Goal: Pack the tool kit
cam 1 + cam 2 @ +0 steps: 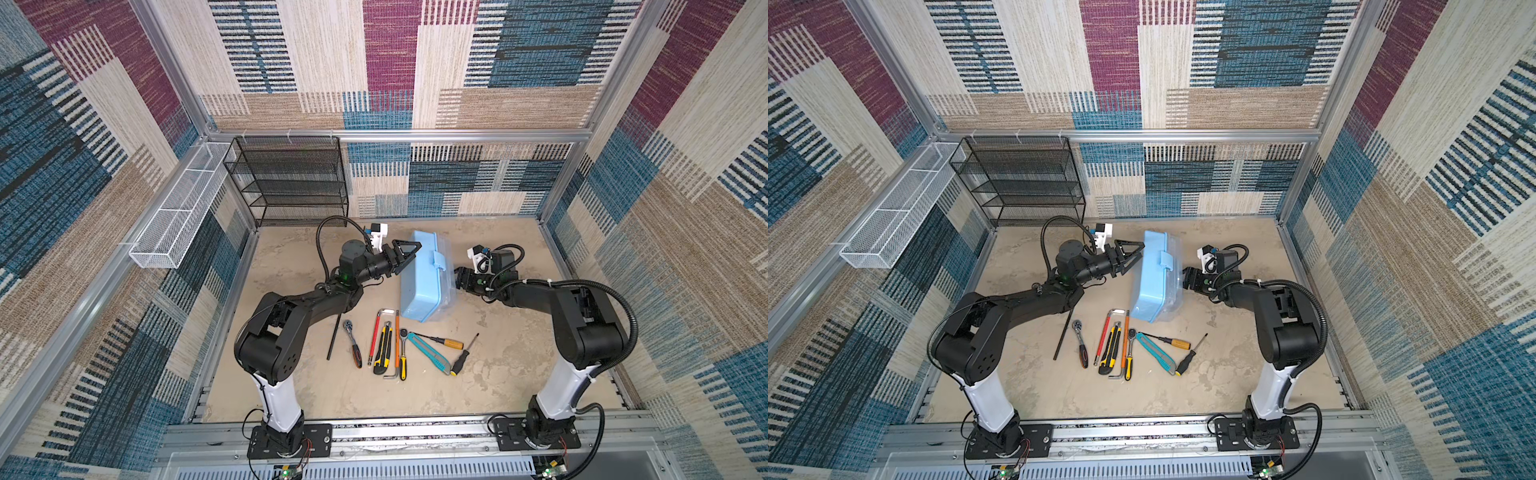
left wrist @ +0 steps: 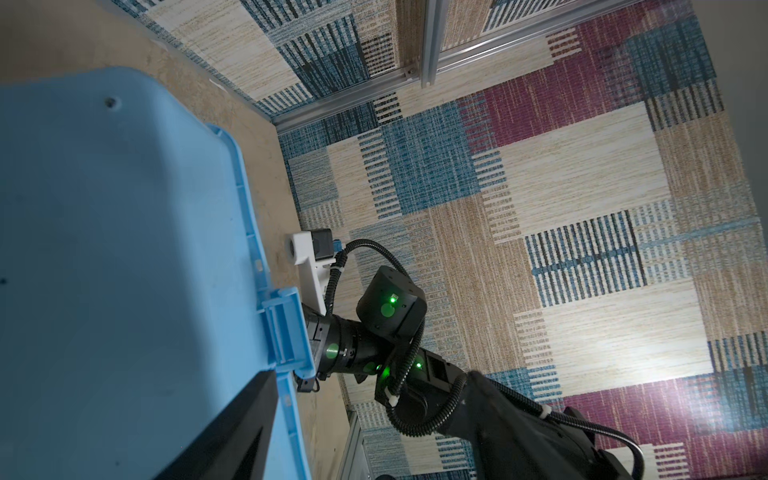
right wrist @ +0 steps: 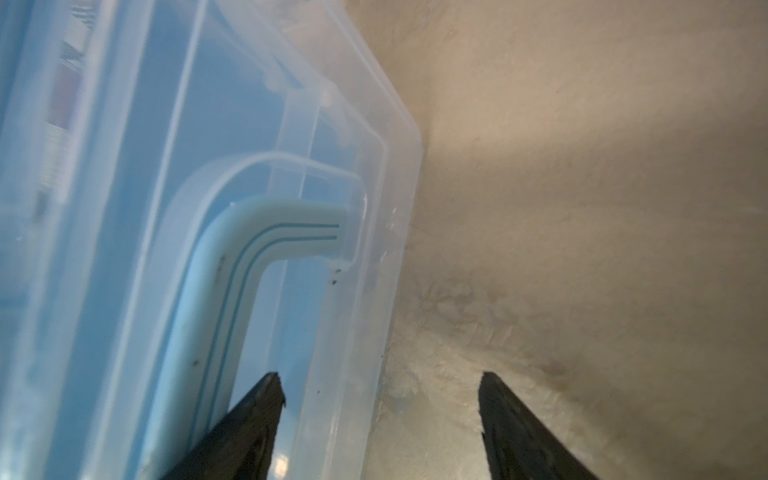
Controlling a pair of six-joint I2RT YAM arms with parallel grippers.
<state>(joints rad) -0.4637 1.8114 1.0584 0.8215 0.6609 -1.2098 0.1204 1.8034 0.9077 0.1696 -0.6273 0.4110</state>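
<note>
We are flanking the box [image 1: 424, 286], mid-frame, long axis running up-down: left gripper [image 1: 411, 257] facing its base [image 2: 124, 249], right gripper [image 3: 380, 376] its lid [image 3: 353, 124], both spread open.

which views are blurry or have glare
Right wrist view: the clear lid is soft, close to the lens. Left wrist view: the blue box is dim and unsharp, with a bright glare patch on the wall. Both top views: sharp, evenly lit, tools readable.

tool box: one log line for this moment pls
tool box on its side, lid on | left gripper open at base | right gripper open at lid | tools loose on table
</note>
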